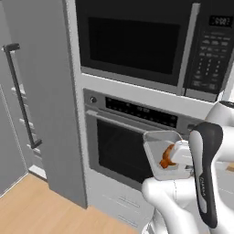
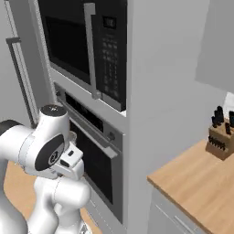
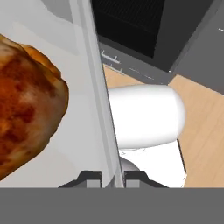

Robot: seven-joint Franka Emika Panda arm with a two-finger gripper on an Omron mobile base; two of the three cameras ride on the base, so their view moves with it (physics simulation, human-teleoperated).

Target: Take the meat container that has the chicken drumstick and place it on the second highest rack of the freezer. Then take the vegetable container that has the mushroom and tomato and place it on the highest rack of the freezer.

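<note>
Fridge handle (image 1: 20,91): stood at far left.
Meat container (image 1: 157,153): was held aloft before the oven door (image 1: 121,151), chicken drumstick (image 3: 26,105) inside.
Gripper (image 3: 113,178): pinched the container's wall.
Knife block (image 2: 220,137): rested on the counter (image 2: 192,183).

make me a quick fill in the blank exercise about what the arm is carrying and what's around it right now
1. The end effector is shut on the ____ of the meat container.
2. Inside the container lies a chicken ____.
3. The microwave is mounted ____ the oven.
4. The knife block stands on a ____ counter.

Missing words: wall (rim); drumstick; above; wooden
</note>
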